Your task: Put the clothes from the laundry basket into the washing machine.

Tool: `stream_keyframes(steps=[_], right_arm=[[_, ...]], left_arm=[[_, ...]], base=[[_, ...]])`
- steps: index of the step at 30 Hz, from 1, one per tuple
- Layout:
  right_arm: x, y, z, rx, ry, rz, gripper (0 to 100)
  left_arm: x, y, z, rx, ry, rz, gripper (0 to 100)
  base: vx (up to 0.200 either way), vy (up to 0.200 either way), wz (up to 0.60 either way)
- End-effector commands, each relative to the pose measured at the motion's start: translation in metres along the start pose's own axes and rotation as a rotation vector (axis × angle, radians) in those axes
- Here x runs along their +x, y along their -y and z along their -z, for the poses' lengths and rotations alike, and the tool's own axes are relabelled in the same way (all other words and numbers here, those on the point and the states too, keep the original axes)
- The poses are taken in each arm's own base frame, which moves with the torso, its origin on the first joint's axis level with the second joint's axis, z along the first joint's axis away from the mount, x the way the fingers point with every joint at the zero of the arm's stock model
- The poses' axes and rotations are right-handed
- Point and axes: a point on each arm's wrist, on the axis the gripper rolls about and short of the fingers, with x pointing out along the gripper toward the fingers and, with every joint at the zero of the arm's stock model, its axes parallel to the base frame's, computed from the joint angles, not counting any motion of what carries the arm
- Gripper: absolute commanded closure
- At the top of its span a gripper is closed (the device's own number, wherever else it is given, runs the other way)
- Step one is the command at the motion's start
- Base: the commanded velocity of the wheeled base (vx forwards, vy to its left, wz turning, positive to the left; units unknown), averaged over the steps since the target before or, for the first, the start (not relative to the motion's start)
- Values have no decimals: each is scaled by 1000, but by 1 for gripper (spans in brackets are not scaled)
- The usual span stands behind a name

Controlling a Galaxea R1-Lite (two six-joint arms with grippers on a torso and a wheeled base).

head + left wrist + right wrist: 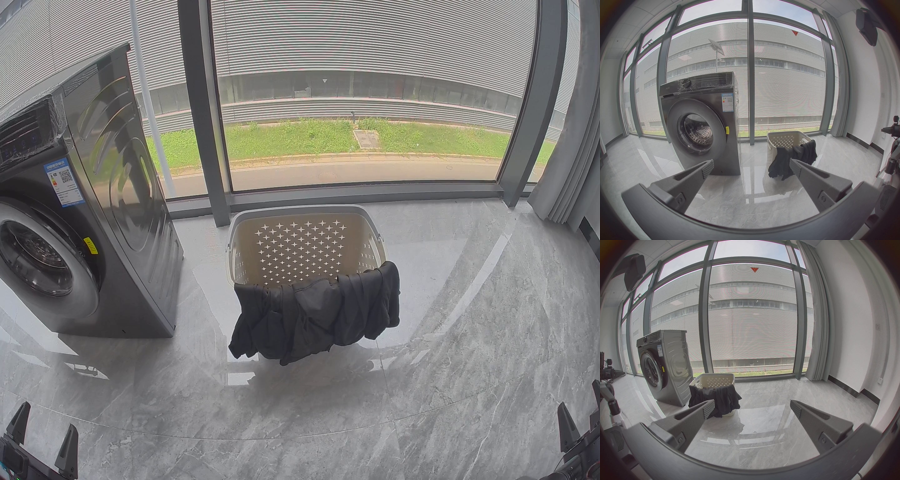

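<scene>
Black clothes [319,315] draped over the near rim of the white laundry basket [300,247], right of the grey washing machine [75,206]

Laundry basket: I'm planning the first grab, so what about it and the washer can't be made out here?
- Laundry basket floor: head view, hidden by the dark garment draped over its near rim; whether more clothes lie inside cannot be told.
- Washing machine: head view, cut off by the left edge; the left wrist view shows a glass door over the drum opening.
</scene>
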Motion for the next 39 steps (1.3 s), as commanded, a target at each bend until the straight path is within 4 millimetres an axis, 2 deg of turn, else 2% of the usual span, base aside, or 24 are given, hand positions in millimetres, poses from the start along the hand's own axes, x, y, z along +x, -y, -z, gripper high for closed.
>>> stream_keyframes(steps=[1, 13, 28, 34, 39], right_arm=[[0, 0, 5, 0, -1, -1, 0], [0, 0, 5, 0, -1, -1, 0], [0, 0, 5, -2, -1, -1, 0], [0, 0, 5, 0, -1, -1, 0], [0, 0, 5, 0, -1, -1, 0]], left_arm=[[0, 0, 5, -1, -2, -1, 0], [0, 0, 5, -1, -2, -1, 0], [0, 0, 5, -1, -1, 1, 0], [0, 0, 5, -1, -1, -1, 0], [0, 0, 5, 1, 1, -1, 0]], base=[[200, 0, 0], [200, 0, 0], [0, 0, 0], [0, -200, 0], [0, 0, 0]])
